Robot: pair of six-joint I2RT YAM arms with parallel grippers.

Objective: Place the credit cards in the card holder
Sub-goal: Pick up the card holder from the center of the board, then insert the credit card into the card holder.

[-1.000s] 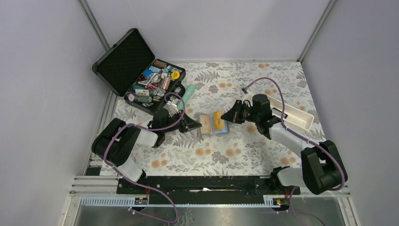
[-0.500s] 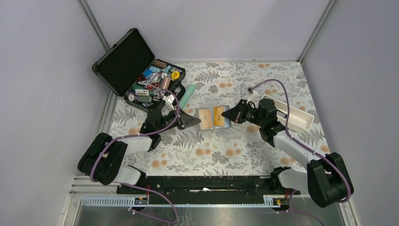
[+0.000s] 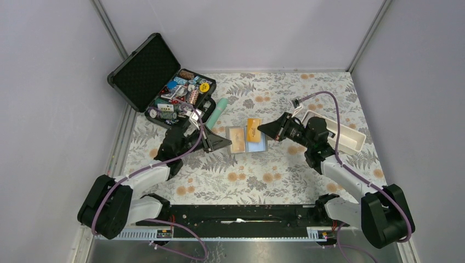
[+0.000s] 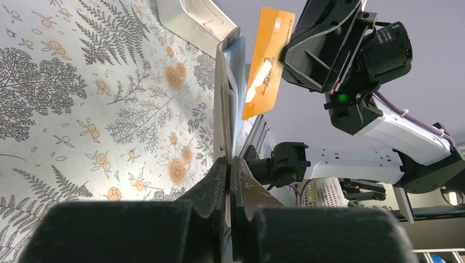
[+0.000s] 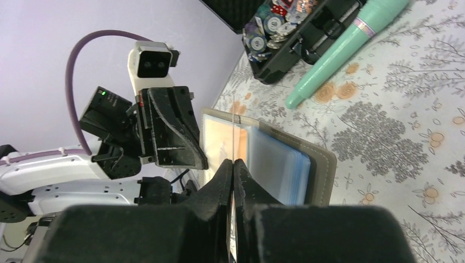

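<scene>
Nearest the arm bases, the floral worktop (image 3: 274,175) is bare cloth. The two arms reach inward from the near edge toward its middle.

The left gripper (image 3: 226,144) has its fingers pressed together on the left edge of the card holder (image 3: 247,141). In the left wrist view the grey-brown flap runs edge-on out of the closed fingertips (image 4: 237,167). The holder is held open above about the middle of the worktop. Its left half shows an orange-tan face and its right half shows pale blue sleeves (image 5: 277,161). It is lifted clear of the cloth.

The right gripper (image 3: 262,130) comes in from the right side, its fingers pinching an orange card (image 3: 253,127) by one edge. The card stands over the right half of the holder, and in the top view its far end passes the holder's far edge. From the right wrist it shows only as a thin line rising from the closed fingertips (image 5: 225,170).

Farther back, a white tray (image 3: 351,138) sits toward the right edge, behind the right arm. A mint-green tube (image 3: 217,112) lies diagonally just beside an open black case (image 3: 143,71) at the far left corner. The case's lower half is filled with poker chips (image 5: 268,24) and small items.
</scene>
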